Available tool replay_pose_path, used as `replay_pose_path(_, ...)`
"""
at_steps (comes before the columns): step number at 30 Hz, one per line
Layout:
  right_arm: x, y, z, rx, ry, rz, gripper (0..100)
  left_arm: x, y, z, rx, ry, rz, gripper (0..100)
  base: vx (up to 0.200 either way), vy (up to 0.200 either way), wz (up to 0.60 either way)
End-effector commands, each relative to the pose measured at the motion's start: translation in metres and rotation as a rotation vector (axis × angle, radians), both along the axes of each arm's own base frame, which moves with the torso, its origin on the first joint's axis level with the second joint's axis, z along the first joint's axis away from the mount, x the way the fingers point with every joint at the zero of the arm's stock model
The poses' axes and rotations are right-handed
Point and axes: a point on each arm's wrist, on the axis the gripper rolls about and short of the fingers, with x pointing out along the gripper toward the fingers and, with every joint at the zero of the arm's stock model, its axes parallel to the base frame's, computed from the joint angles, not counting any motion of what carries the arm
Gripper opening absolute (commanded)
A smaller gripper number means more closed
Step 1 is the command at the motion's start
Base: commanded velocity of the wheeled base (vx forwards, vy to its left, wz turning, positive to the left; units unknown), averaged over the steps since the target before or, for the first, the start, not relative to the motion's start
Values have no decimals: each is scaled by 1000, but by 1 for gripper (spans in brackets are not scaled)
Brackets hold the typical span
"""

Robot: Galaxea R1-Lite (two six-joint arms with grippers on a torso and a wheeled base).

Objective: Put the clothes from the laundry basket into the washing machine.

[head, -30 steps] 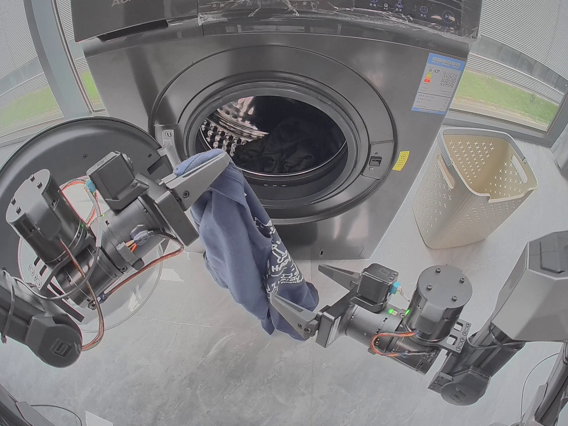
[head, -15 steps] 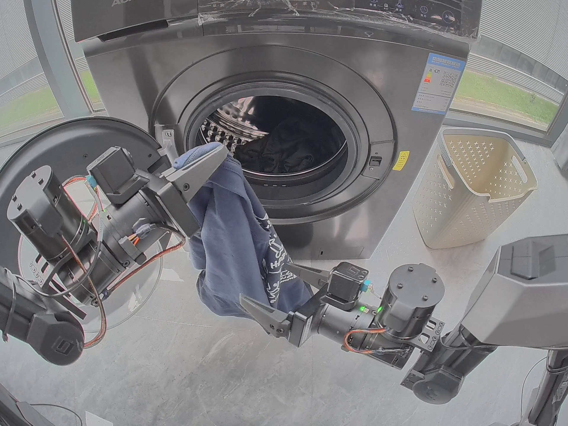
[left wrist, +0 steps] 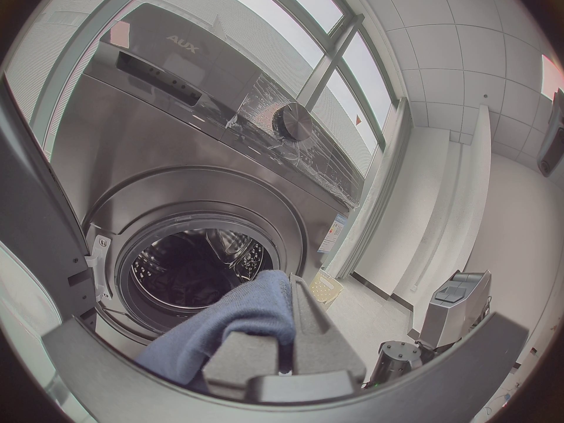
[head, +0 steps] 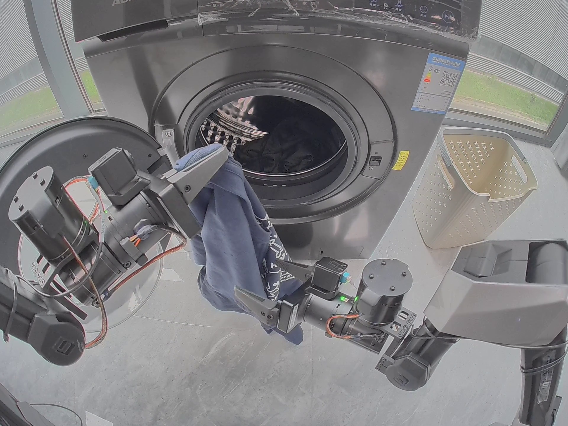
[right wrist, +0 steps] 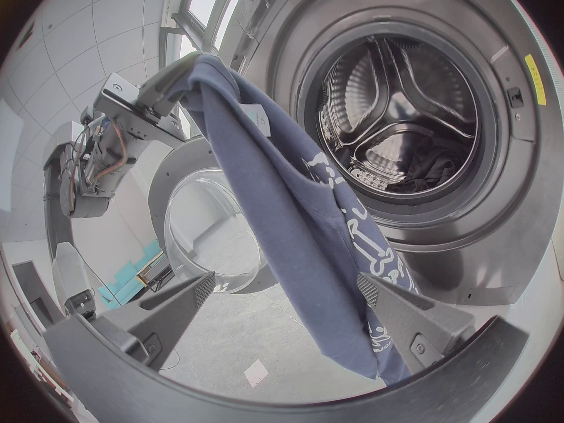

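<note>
Shirt (head: pixel 236 238), blue, pinched in left pincer (head: pixel 205 168); right pincer (head: pixel 259 279) wide open astride its hanging hem.

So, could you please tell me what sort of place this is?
Probably a laundry corner: a front-loading washing machine with its door open, a cream laundry basket beside it, and windows behind.

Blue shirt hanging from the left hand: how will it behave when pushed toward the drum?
Probably floppy: the blue shirt drapes in folds from the left hand, pinched at one spot. Likely light, since that small pinch holds it all. Its loose lower end, inside the open right hand, may swing or trail.
</note>
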Motion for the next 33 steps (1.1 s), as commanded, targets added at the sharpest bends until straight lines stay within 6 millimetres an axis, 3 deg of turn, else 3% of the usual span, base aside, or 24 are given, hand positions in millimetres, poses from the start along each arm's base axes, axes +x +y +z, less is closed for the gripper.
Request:
replay_pose_path(1,9,6,-14,-9,7,7,100,0,0,0,0,2,0,0,0,0,0)
replay_pose_path(9,12,17,-16,-3,1,24,100,1,0,-1,1,3,1,0,0,0,0)
replay_pose_path(15,36,23,-26,11,-13,-7,100,0,0,-1,0,2,0,0,0,0,0)
replay_pose_path(22,67,30,-20,60,-78,-48,100,0,0,-1,1,3,0,0,0,0,0)
replay_pose_path(33,55,34,4,112,-138,-15,100,6,0,-10,16,32,11,0,0,0,0)
